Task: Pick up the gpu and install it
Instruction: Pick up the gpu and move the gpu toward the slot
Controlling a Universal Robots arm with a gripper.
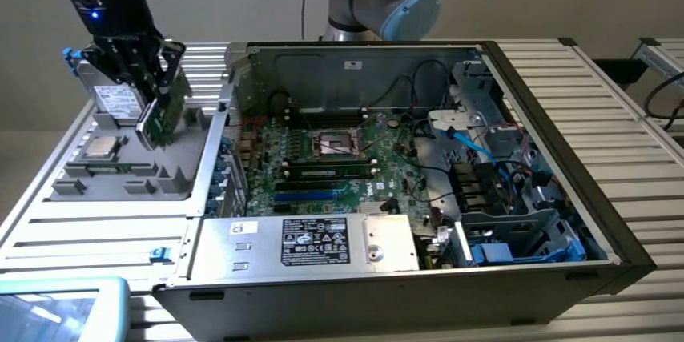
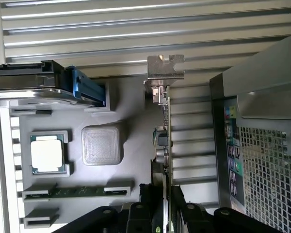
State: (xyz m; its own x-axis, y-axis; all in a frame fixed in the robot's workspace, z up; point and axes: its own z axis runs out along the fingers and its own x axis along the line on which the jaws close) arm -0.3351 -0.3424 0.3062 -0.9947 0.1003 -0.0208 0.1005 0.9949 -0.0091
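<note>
One arm's pincer [image 1: 147, 86] is pinching the gpu [image 1: 160, 122], its black fingers [image 2: 138, 213] pressed against both flat faces of the green card. In the wrist view the gpu [image 2: 166, 141] shows edge-on, with its silver bracket [image 2: 165, 68] at the end farthest from the pincer [image 2: 162, 201].

In the exterior view the card is held on edge and slightly tilted. It sits over the grey parts tray [image 1: 176, 178] on the exterior view's left, near the side of the tray that lies just beside the open computer case [image 1: 534, 102]. Whether the card's lower edge touches the tray cannot be told.

On the tray [image 2: 131, 160] lie a square processor [image 2: 47, 155] in its pocket, a thin memory stick [image 2: 77, 192] and a silver drive [image 1: 115, 102]. Inside the case the motherboard [image 1: 320, 166] lies exposed, with the power supply [image 1: 320, 242] along the near wall. Tray and case both stand on the slatted metal tabletop [image 1: 630, 118].
</note>
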